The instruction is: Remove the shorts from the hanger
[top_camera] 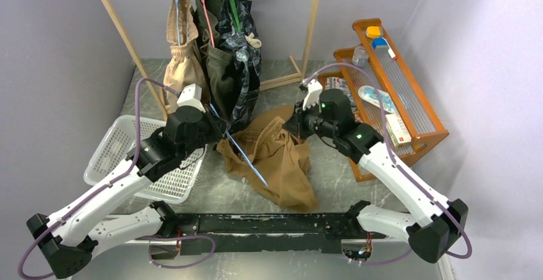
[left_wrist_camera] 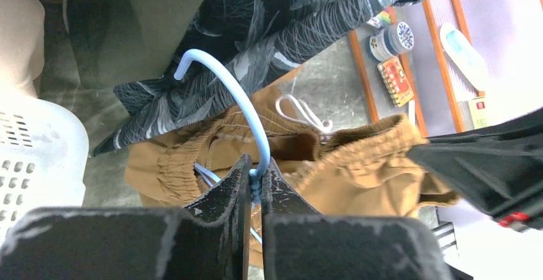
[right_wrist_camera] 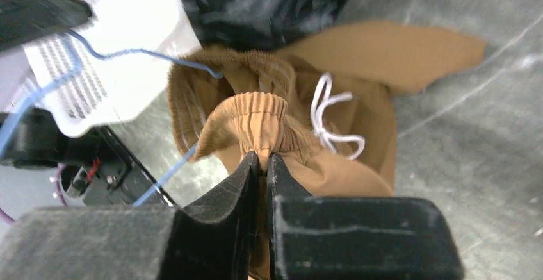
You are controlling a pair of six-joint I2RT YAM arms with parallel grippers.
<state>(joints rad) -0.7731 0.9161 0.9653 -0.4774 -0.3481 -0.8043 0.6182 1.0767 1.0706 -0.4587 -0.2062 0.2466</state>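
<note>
Tan brown shorts (top_camera: 282, 158) lie crumpled on the table (top_camera: 218, 198) between my two arms, off the wooden rail (top_camera: 312, 24) but, as far as I can judge, not yet free of their blue hanger (top_camera: 246, 157). In the left wrist view the hanger's wire runs into the gathered waistband, and in the right wrist view it passes in at the waist and out again below.

My left gripper (left_wrist_camera: 256, 172) is clamped on the hanger's neck just under the hook. My right gripper (right_wrist_camera: 262, 158) is pinched shut on a fold of the elastic waistband, beside the white drawstring (right_wrist_camera: 330, 123).

Progress, by my reading: one pair is down and partly worked loose. What is left for this pair is to pull waist and hanger apart.

Three more pairs hang on the rail behind: the light beige shorts (top_camera: 182, 62), the olive green shorts (top_camera: 218, 78) and the dark patterned shorts (top_camera: 244, 81), each on its own hanger. The white basket (top_camera: 118, 148) sits by my left arm; nothing shows in the part of it I can see. Most of the task therefore lies ahead.
</note>
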